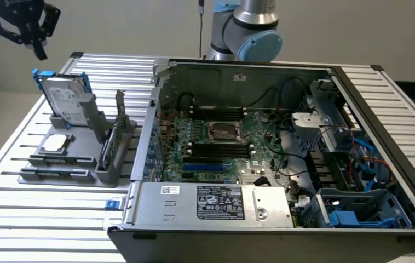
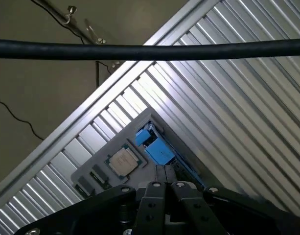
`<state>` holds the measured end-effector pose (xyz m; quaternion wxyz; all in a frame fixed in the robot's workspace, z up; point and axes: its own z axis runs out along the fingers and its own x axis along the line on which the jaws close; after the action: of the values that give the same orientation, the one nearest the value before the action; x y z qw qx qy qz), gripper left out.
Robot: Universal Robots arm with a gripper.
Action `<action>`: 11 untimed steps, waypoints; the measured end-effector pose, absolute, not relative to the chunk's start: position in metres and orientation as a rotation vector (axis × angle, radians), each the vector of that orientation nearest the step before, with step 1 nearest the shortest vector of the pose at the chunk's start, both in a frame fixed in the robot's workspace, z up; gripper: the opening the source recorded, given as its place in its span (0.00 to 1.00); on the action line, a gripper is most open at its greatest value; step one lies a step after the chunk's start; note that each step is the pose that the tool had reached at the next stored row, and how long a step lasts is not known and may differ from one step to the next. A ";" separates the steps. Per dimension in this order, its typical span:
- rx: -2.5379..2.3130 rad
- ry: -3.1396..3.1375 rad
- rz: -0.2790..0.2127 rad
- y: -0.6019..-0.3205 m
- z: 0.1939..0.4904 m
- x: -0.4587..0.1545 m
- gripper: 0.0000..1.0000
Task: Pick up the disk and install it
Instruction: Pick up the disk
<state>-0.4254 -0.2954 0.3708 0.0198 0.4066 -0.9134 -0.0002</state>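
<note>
At upper left of the exterior view, the end effector (image 1: 38, 49) hung closed and empty above the bench (image 1: 39, 219), apart from the disk (image 1: 67, 101) standing upright in its grey holder (image 1: 69, 170) at frame left, so pick-up and installation in the open computer case (image 1: 266, 76) were both judged outstanding.

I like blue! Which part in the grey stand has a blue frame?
The disk, the big silver one standing upright. The square chip lies flat; the thin card is green.

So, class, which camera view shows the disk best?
The exterior view: the disk stands upright in the grey holder, its labelled face and blue carrier visible. The wrist view looks down on its blue carrier edge.
</note>
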 end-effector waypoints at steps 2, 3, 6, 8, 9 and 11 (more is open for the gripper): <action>1.301 -2.816 0.000 -0.295 0.371 -0.425 0.11; 1.321 -2.807 0.001 -0.295 0.370 -0.425 0.11; 1.379 -2.779 0.002 -0.295 0.370 -0.426 0.11; 1.416 -2.760 0.003 -0.295 0.370 -0.426 0.11; 1.433 -2.751 0.003 -0.295 0.370 -0.426 0.11; 1.469 -2.732 0.004 -0.295 0.370 -0.426 0.11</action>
<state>-0.4257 -0.2954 0.3695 0.0198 0.4736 -0.8805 0.0013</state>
